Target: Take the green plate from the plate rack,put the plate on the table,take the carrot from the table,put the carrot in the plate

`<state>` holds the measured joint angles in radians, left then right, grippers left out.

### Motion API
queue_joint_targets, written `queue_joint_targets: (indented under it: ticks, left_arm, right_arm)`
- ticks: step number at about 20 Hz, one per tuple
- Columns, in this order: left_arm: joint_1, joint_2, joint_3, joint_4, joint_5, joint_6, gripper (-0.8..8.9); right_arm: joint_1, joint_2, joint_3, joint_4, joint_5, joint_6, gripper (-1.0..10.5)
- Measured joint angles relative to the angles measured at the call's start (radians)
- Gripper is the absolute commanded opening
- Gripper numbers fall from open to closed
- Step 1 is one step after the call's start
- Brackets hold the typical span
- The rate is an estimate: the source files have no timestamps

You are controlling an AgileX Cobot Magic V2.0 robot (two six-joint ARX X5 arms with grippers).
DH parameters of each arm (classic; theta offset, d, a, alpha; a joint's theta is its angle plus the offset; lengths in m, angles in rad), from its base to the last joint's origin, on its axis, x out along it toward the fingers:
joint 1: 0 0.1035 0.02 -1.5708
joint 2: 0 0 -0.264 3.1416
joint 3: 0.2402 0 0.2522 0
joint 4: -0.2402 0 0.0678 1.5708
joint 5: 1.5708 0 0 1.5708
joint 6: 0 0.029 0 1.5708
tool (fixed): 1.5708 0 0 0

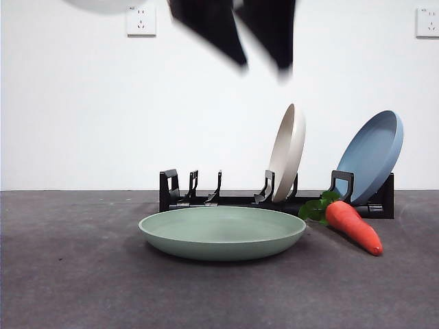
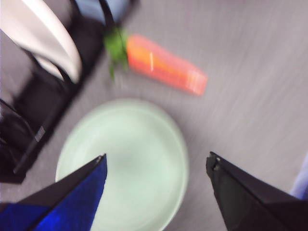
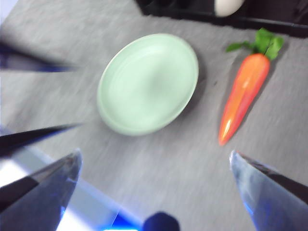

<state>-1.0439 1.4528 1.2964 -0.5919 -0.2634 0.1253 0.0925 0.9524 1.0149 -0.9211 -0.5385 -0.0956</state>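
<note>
The green plate (image 1: pixel 223 233) (image 2: pixel 122 163) (image 3: pixel 149 82) lies flat on the table (image 1: pixel 68 274), just in front of the plate rack (image 1: pixel 206 200) (image 2: pixel 43 101). The carrot (image 1: pixel 353 226) (image 2: pixel 166 65) (image 3: pixel 243 96) rests on the table to the plate's right, its leaves toward the rack. My left gripper (image 2: pixel 156 159) hangs open and empty above the plate; two black jaw tips at the top of the front view (image 1: pixel 263 66) appear to be its own. My right gripper (image 3: pixel 155 153) is open and empty, high over the table in front of the plate and carrot.
A cream-white plate (image 1: pixel 288 151) (image 2: pixel 43 33) stands in a middle slot of the rack. A blue plate (image 1: pixel 374 154) leans in the rack's right end, behind the carrot's leaves. The rack's left slots hold nothing.
</note>
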Motion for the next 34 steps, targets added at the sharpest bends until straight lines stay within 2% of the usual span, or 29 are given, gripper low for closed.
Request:
queue_joint_targets:
  ticks: [4, 8, 11, 15, 17, 20, 25, 27, 32, 34]
  left_arm:
    - [0.000, -0.212, 0.064, -0.063, 0.061, -0.127, 3.50]
    - [0.000, -0.382, 0.071, -0.088, 0.063, -0.190, 3.50]
    - [0.000, -0.442, 0.071, -0.120, 0.063, -0.217, 3.50]
    - [0.000, -0.462, 0.071, -0.183, 0.064, -0.254, 3.50]
    - [0.000, -0.462, 0.071, -0.208, 0.064, -0.267, 3.50]
    - [0.000, -0.462, 0.071, -0.212, 0.064, -0.270, 3.50]
    - [0.000, -0.461, 0.071, -0.215, 0.063, -0.276, 3.50]
    - [0.000, -0.461, 0.071, -0.215, 0.061, -0.276, 3.50]
    - [0.000, -0.461, 0.071, -0.216, 0.060, -0.276, 3.50]
    - [0.000, -0.461, 0.071, -0.216, 0.060, -0.276, 3.50]
  right_arm:
    - [0.026, 0.193, 0.000, 0.181, 0.137, 0.033, 6.6]
    - [0.071, 0.402, 0.000, 0.351, 0.247, 0.048, 6.6]
    - [0.121, 0.548, 0.000, 0.495, 0.342, 0.061, 6.6]
    - [0.151, 0.706, 0.000, 0.643, 0.428, 0.084, 6.4]
    - [0.151, 0.762, 0.000, 0.675, 0.439, 0.092, 5.6]
    - [0.151, 0.816, 0.000, 0.687, 0.462, 0.110, 5.4]
    - [0.151, 0.832, 0.000, 0.695, 0.462, 0.124, 0.9]
    - [0.151, 0.832, 0.000, 0.687, 0.460, 0.130, -0.1]
    - [0.151, 0.816, 0.000, 0.644, 0.434, 0.137, -0.1]
    - [0.166, 0.731, 0.000, 0.622, 0.435, 0.141, -0.1]
